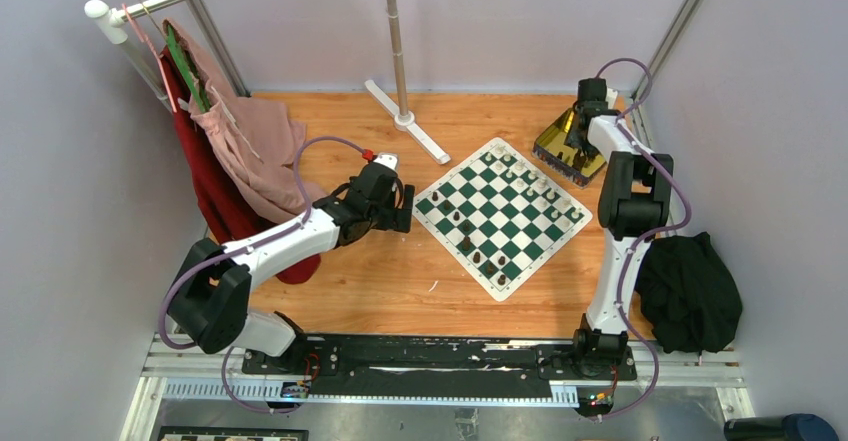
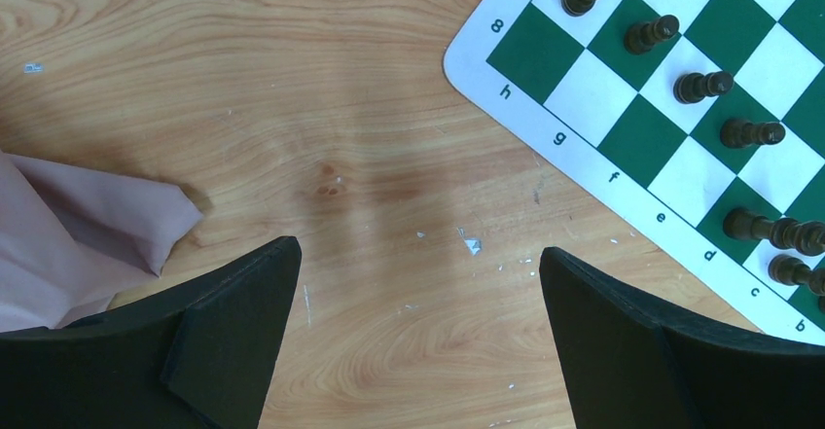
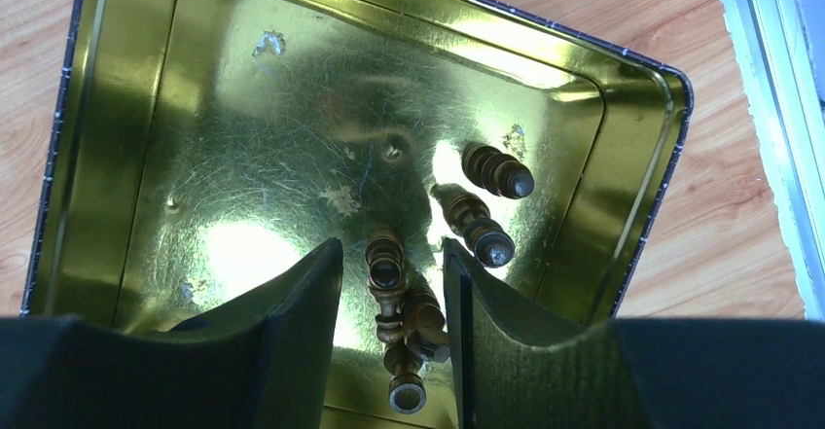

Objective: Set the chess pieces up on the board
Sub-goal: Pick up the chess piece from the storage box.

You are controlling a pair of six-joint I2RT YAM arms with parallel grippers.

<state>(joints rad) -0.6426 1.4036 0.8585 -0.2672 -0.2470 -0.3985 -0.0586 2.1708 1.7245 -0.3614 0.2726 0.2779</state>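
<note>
The green-and-white board (image 1: 440,223) lies mid-table, its corner showing in the left wrist view (image 2: 535,50). Dark brown chess pieces (image 1: 462,228) stand along its near-left side (image 2: 702,86), and white ones (image 1: 530,176) along the far-right side. My left gripper (image 1: 405,206) hovers open over bare wood (image 2: 418,249) just left of the board, holding nothing. My right gripper (image 1: 578,136) is down inside the gold tin (image 3: 126,157), open (image 3: 391,249), its fingers either side of a brown piece (image 3: 384,264) lying there. Several more brown pieces (image 3: 496,171) lie nearby in the tin.
A clothes rack with pink and red garments (image 1: 240,141) stands at the left; a pink fold (image 2: 78,225) reaches the wood near my left fingers. The rack's white foot (image 1: 405,121) sits behind the board. A black cloth (image 1: 690,291) lies at the right.
</note>
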